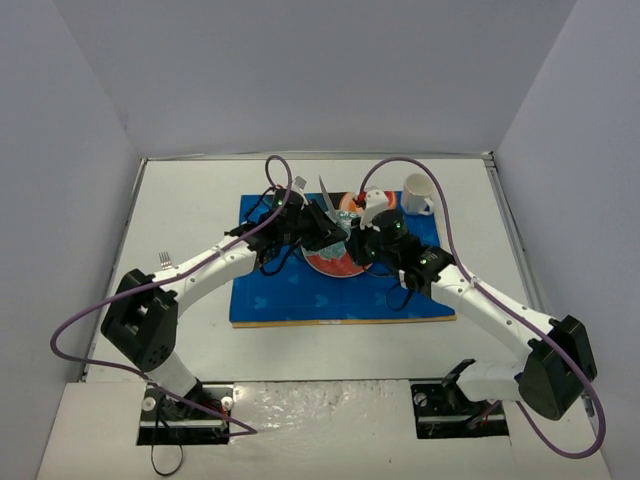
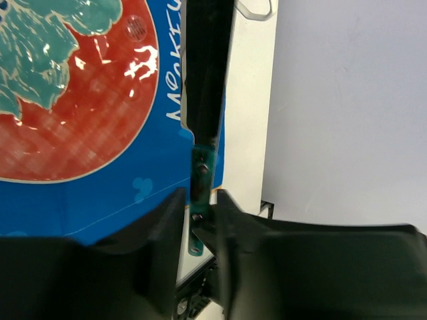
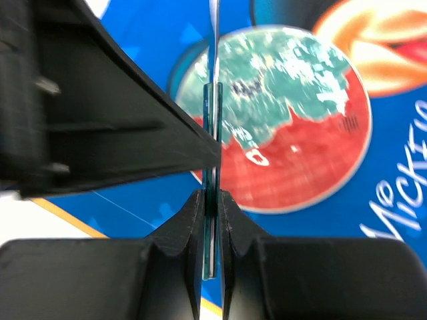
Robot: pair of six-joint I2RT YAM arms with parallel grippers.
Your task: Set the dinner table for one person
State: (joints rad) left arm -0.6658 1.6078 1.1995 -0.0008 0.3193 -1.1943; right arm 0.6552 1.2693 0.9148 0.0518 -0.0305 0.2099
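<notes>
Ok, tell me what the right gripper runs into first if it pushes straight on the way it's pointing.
Probably the left gripper, whose finger meets the teal-handled knife just ahead of the right gripper's own grip. Past that lies the plate, though depth is hard to judge.

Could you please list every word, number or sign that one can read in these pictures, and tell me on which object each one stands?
"MICK": white letters on the blue placemat, right wrist view; the rest is cut off by the picture's edge.
"M": the same lettering on the placemat, left wrist view; the following letters are partly covered and unclear.
Small round mark on the red plate: too blurred to read.
Top view: no readable text.
</notes>
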